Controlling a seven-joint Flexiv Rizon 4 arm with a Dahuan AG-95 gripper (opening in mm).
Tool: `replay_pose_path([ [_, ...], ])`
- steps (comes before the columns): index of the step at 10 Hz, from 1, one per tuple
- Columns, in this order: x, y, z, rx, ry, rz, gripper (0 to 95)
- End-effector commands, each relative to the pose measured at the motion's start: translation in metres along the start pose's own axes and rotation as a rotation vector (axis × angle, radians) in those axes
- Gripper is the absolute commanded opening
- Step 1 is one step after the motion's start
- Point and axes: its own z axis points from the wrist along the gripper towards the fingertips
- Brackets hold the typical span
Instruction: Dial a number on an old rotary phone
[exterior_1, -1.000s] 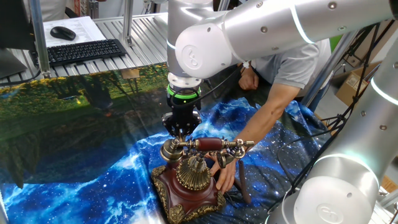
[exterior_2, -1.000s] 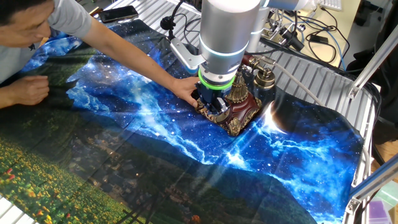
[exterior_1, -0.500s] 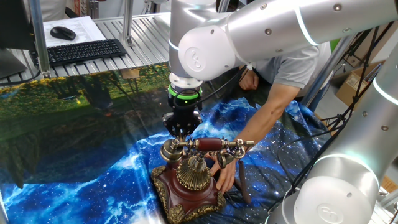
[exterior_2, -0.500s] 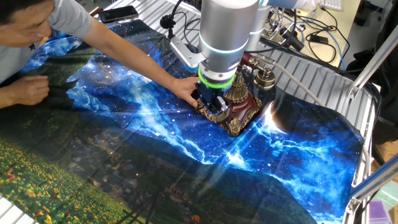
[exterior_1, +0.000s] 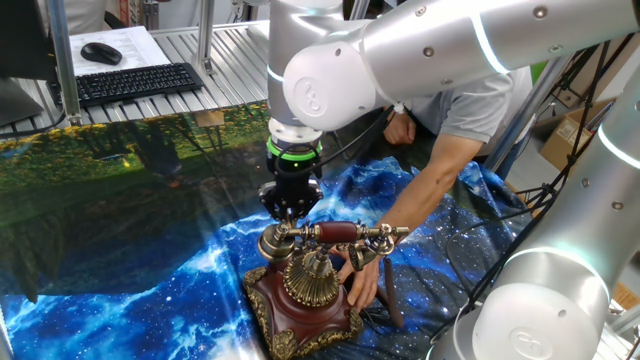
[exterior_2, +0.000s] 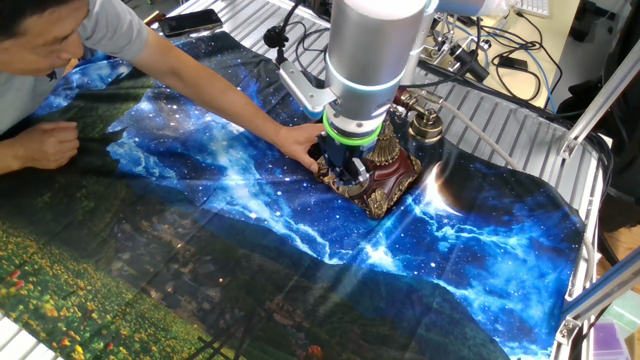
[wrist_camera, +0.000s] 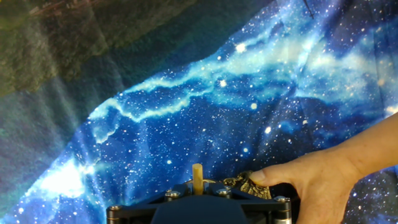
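Note:
The old rotary phone (exterior_1: 305, 300) stands on the star-print cloth: a dark red-brown square base with brass trim, a brass dial dome (exterior_1: 312, 280), and a brass handset with a reddish handle (exterior_1: 335, 233) across the top. My gripper (exterior_1: 290, 207) hangs just behind the handset's left end. In the other fixed view the gripper (exterior_2: 345, 170) is low at the phone's (exterior_2: 390, 175) near-left corner. In the hand view the gripper (wrist_camera: 197, 185) is shut on a thin beige stick (wrist_camera: 197, 173), with the phone's brass trim (wrist_camera: 245, 185) beside it.
A person's hand (exterior_1: 360, 275) holds the phone's base, also seen in the other fixed view (exterior_2: 298, 145) and the hand view (wrist_camera: 311, 180). A keyboard (exterior_1: 135, 82) and mouse (exterior_1: 100, 52) lie at the back. Cables (exterior_2: 480, 60) and a second arm (exterior_1: 530, 300) are nearby.
My arm has shifted very slightly sideways over the phone. The phone and the person's hand have stayed where they were.

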Motion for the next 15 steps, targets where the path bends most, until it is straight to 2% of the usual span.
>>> replay_pose_path([
  [1,0.003,0.002,0.0,0.001,-0.006,0.006,0.0],
  [6,0.003,0.003,-0.003,-0.001,-0.021,0.019,0.0],
  [10,0.007,0.009,-0.006,0.011,-0.053,0.021,0.0],
  [15,0.005,0.016,-0.005,0.019,-0.08,0.03,0.0],
])
